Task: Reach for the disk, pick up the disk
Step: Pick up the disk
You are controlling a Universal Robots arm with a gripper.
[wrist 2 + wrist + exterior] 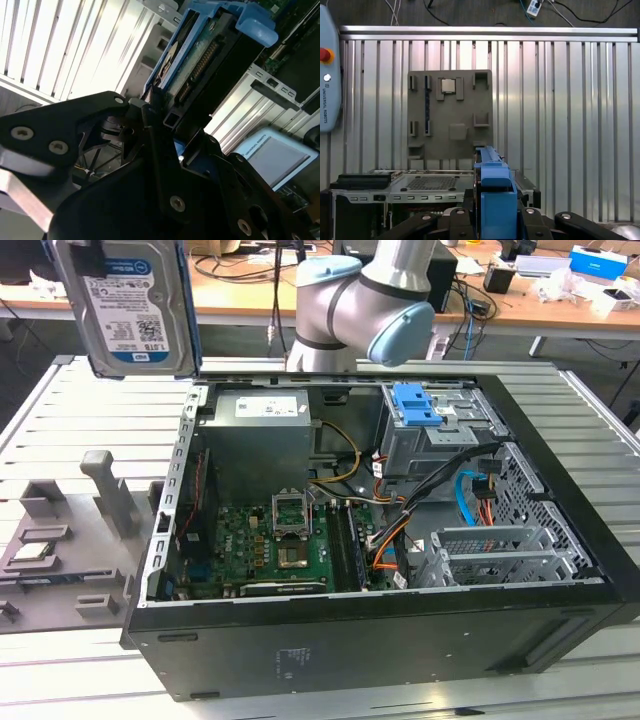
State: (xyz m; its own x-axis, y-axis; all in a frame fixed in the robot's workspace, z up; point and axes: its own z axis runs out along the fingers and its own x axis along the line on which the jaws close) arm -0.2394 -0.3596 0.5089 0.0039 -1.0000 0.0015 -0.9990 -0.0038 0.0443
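Pickup looks done, with reach and lift both seemingly complete: the gripper (160,112) is clamped on the blue-bracketed hard drive (135,305), held edge-up between its 2 fingers, well above the open computer case (400,640) and grey fixture tray (465,100) beneath the hand.

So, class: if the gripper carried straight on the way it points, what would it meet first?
Pointing down with the disk clamped, the gripper would probably bring the disk onto the grey fixture tray's edge beside the computer case; depth is unclear.
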